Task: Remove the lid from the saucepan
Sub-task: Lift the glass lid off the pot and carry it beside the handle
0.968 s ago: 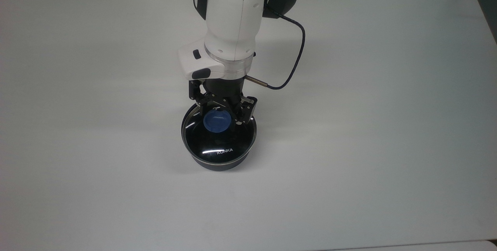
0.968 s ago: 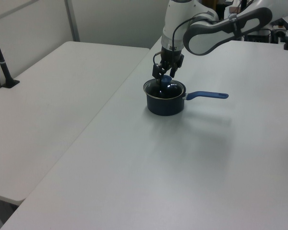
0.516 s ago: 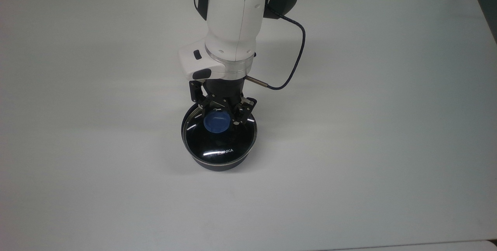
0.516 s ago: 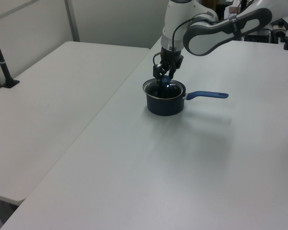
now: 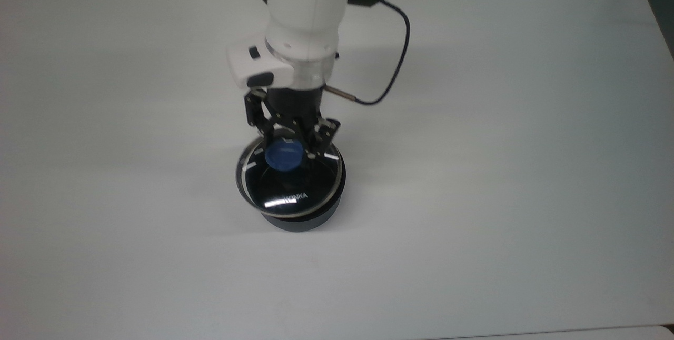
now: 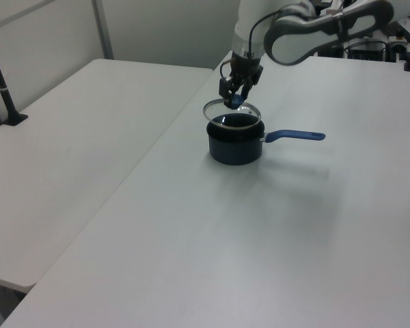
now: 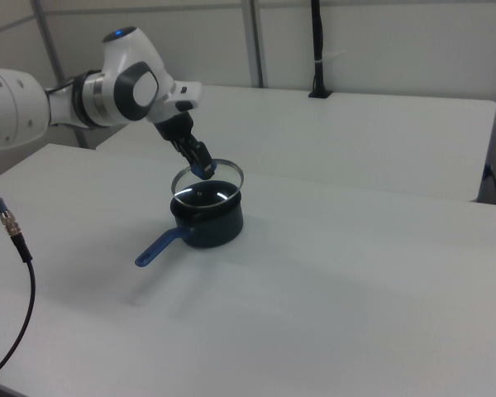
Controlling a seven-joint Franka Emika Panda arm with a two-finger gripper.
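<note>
In the top view, the white table [image 5: 105,171] is seen bare across the top view's left side. Near the middle, the black two-finger gripper [image 5: 287,142] on the white arm [image 5: 305,13] is clenched on the blue central knob [image 5: 283,156] of the round clear glass lid with a thin metal rim [image 5: 289,182], white lettering being visible near the lid's lower edge. The lid is held above the small round dark navy saucepan [image 5: 310,216] and is offset slightly towards the top view's left, so that part of the pan's dark wall is exposed under the lid's lower right edge. A dark cable [image 5: 392,66] is looped from the wrist towards the top view's right.

In the left view, a black post [image 6: 1,89] is seen at the far left on a second white table [image 6: 68,157]. Further right, the gripper [image 6: 234,96] is closed on the knob, and the lid [image 6: 225,111] is carried clear of the saucepan [image 6: 235,143], tilted, with a gap below it. The pan's long straight blue handle [image 6: 295,136] is pointed to the left view's right.

In the right view, the arm [image 7: 107,91] is entered from the left; the lid [image 7: 208,178] is gripped [image 7: 200,165] above the saucepan [image 7: 208,222], whose handle [image 7: 159,246] is directed to the lower left.
</note>
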